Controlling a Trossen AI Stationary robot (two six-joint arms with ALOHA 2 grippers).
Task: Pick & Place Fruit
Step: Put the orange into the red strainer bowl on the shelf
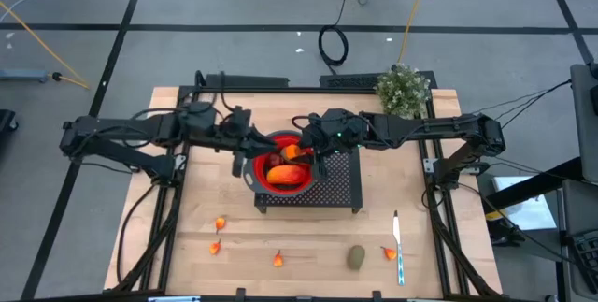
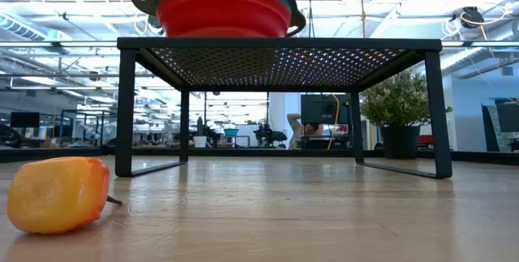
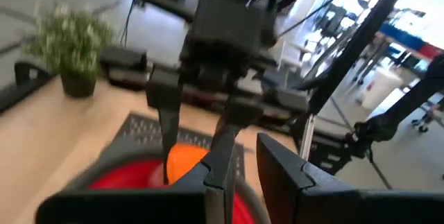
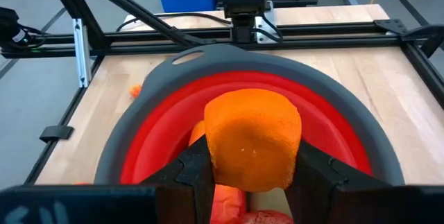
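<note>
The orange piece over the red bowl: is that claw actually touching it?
Touching. The right wrist view shows the right gripper with both fingers pressed against the orange piece, over the red bowl.

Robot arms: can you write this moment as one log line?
right gripper: shut on orange fruit | over red bowl | left gripper: at bowl rim | bowl on black rack
</note>
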